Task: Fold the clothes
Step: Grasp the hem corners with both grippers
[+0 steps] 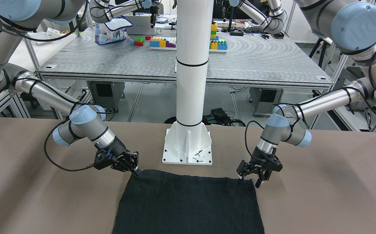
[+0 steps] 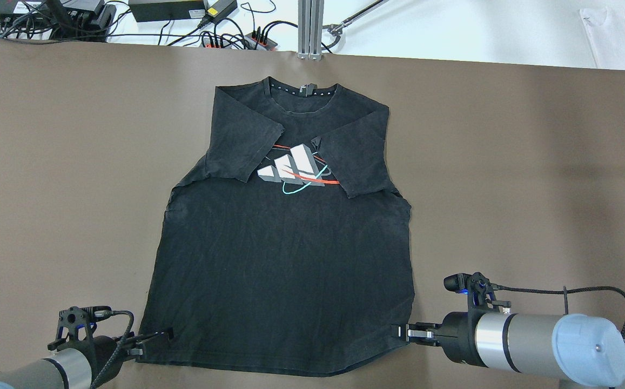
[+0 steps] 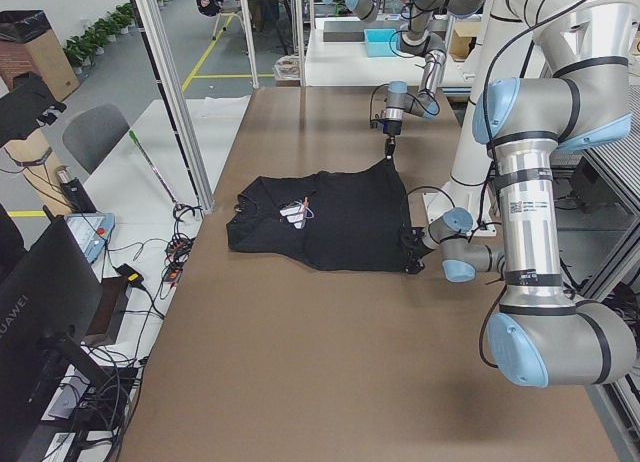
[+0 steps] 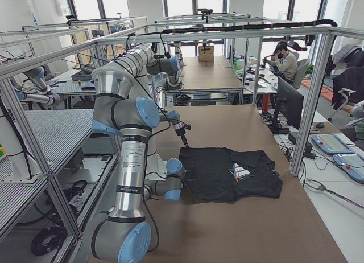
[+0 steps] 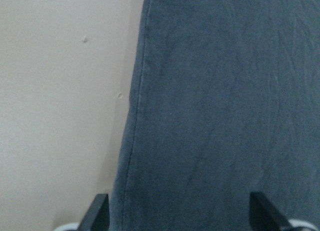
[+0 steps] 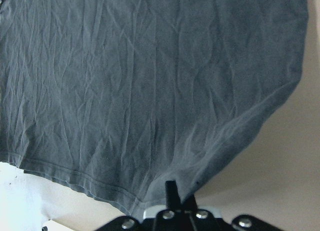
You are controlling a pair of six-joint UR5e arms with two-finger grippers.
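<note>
The clothes are one black T-shirt [image 2: 285, 270] with a white, red and teal chest print [image 2: 296, 170]. It lies flat on the brown table, both sleeves folded inward, collar at the far side. My left gripper [image 2: 155, 340] is open at the shirt's near-left hem corner. In the left wrist view its two fingertips [image 5: 100, 216] stand wide apart with the shirt's left side edge [image 5: 225, 116] between them. My right gripper [image 2: 398, 330] is shut on the near-right hem corner. In the right wrist view, creases in the fabric [image 6: 150, 91] run toward the closed fingers [image 6: 172, 191].
The white pole's base [image 1: 188, 146] is bolted to the table just behind the shirt's hem. Cables and power bricks [image 2: 209, 32] lie beyond the table's far edge. A white cloth [image 2: 620, 27] sits at the far right. Bare brown table [image 2: 506, 162] flanks the shirt.
</note>
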